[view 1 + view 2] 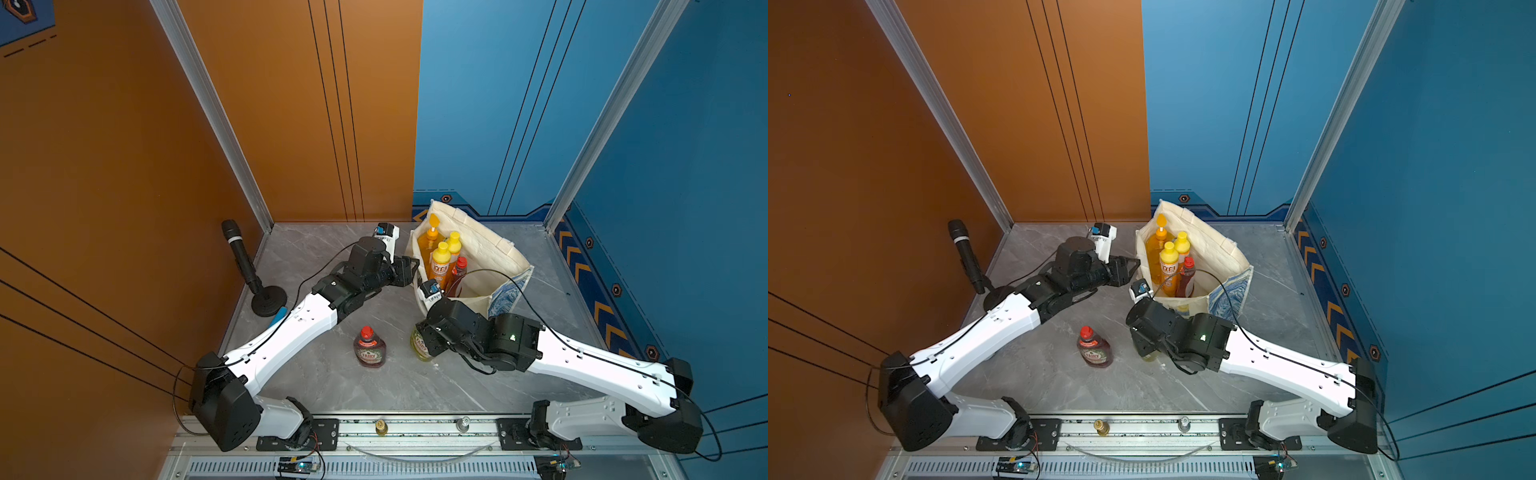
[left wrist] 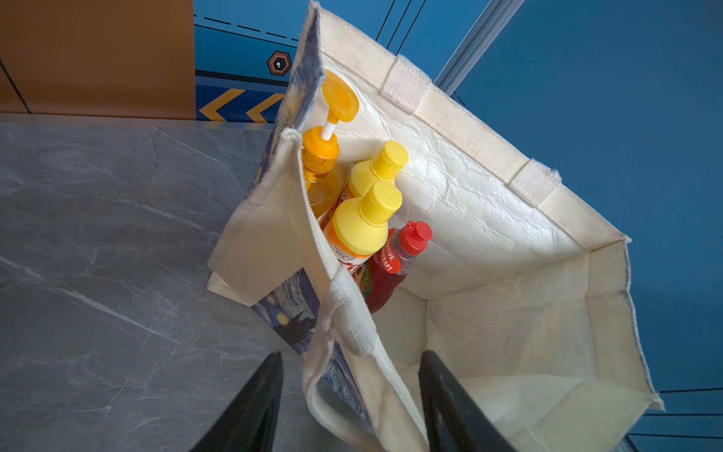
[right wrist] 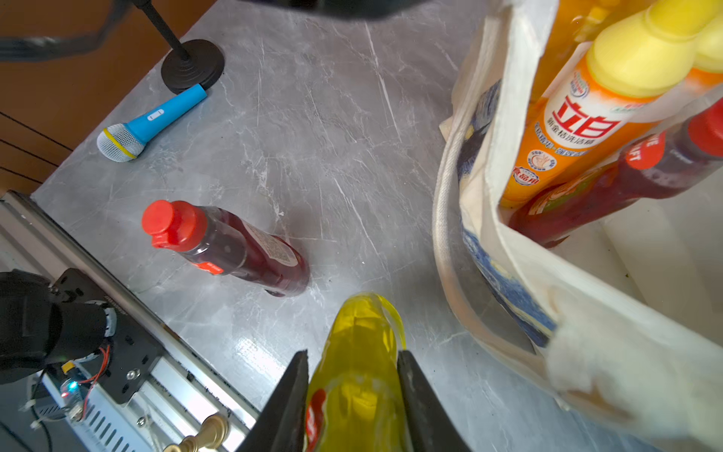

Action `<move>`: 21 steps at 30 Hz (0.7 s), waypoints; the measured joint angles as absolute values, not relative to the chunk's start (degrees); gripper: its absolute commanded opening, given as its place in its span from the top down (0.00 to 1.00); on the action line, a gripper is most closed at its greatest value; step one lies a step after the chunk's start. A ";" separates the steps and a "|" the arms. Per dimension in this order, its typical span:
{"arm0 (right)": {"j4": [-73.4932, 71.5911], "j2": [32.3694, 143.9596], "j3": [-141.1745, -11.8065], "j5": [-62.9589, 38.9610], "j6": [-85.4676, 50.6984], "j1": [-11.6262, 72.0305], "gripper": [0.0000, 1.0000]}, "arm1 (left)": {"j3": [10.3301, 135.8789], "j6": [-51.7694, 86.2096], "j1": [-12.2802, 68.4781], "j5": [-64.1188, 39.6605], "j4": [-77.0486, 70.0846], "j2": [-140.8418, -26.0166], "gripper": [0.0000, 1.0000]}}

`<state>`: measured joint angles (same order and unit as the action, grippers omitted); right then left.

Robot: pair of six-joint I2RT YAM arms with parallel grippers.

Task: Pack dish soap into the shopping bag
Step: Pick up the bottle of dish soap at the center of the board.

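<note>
The shopping bag (image 1: 478, 249) stands open at the back of the table. Inside it are a big orange pump bottle (image 2: 321, 156), two yellow-capped orange bottles (image 2: 364, 227) and a dark red bottle (image 2: 391, 274). My left gripper (image 2: 352, 354) is open, its jaws straddling the bag's near wall and handle without touching them. My right gripper (image 3: 352, 354) is shut on the yellow-green dish soap bottle (image 3: 364, 344), just in front of the bag (image 3: 508, 254). Another dark red bottle (image 1: 369, 348) stands alone on the table.
A black microphone on a round stand (image 1: 245, 262) stands at the left wall. A blue toy microphone (image 3: 152, 121) lies beside its base. A metal rail (image 1: 415, 428) runs along the table's front edge. Orange and blue walls close in the back and sides.
</note>
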<state>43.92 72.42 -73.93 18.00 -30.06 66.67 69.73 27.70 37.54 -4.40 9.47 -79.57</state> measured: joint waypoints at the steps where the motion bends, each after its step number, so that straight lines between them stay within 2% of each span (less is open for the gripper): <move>1: 44.69 72.42 -75.16 18.00 -30.09 66.67 1.00 | 70.06 27.59 37.58 -4.60 9.50 -80.05 0.47; 7: 49.21 72.42 -81.58 18.00 -30.04 65.87 1.00 | 71.88 27.03 37.82 -5.67 9.52 -83.11 0.57; 12: 52.07 72.42 -85.65 17.74 -29.89 63.29 1.00 | 71.88 26.98 38.26 -6.50 9.52 -84.58 0.62; 18: 54.24 72.71 -89.52 15.97 -29.21 60.07 1.00 | 71.90 26.96 38.92 -7.20 9.37 -86.46 0.80; 21: 54.61 72.79 -91.50 14.44 -28.75 58.65 1.00 | 71.90 26.98 39.27 -7.20 9.10 -86.94 0.84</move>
<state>54.61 72.79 -91.50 14.44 -28.75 58.65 71.90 26.98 39.27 -7.20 9.10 -86.94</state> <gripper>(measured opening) 0.355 0.177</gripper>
